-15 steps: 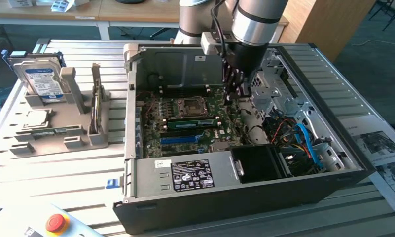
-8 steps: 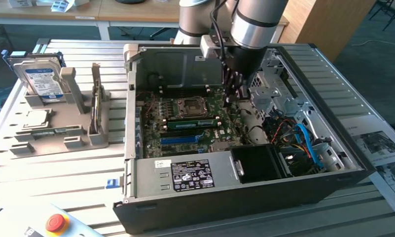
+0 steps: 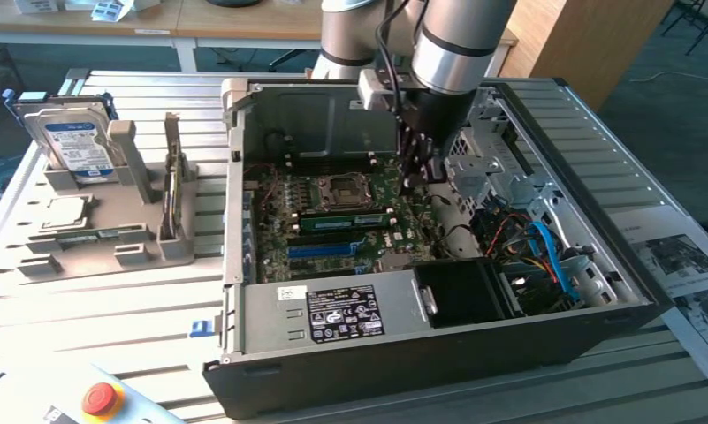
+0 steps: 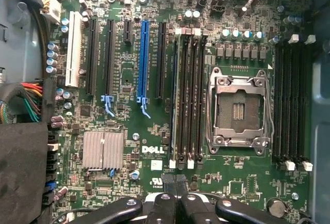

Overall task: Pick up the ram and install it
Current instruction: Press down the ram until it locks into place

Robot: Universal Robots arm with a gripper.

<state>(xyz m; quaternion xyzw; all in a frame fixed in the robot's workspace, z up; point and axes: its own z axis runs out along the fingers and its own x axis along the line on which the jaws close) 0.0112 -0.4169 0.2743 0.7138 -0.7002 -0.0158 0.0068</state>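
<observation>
Pincer [image 4: 177, 199]: jaws together, and I see nothing clamped between them. In the exterior view the pincer [image 3: 415, 172] hangs inside the open computer case [image 3: 448, 353], just above the motherboard [image 4: 129, 182] and near the CPU socket [image 4: 238, 108].

Location of the ram [image 3: 342, 221]: a green stick stands in the slot bank just beside the socket, between it and the blue slot [image 4: 143, 61] – apart from the pincer. I judge it to be seated, though I cannot confirm the end latches.

Handling, as I judge it: the ram is light, stiff and thin, and fragile at the chips and the contact edge. Take hold across the two flat faces near mid-length, or by the short ends – never on the contacts. Apply pressure squarely along the top edge; a tilted stick may bind in the slot.
</observation>
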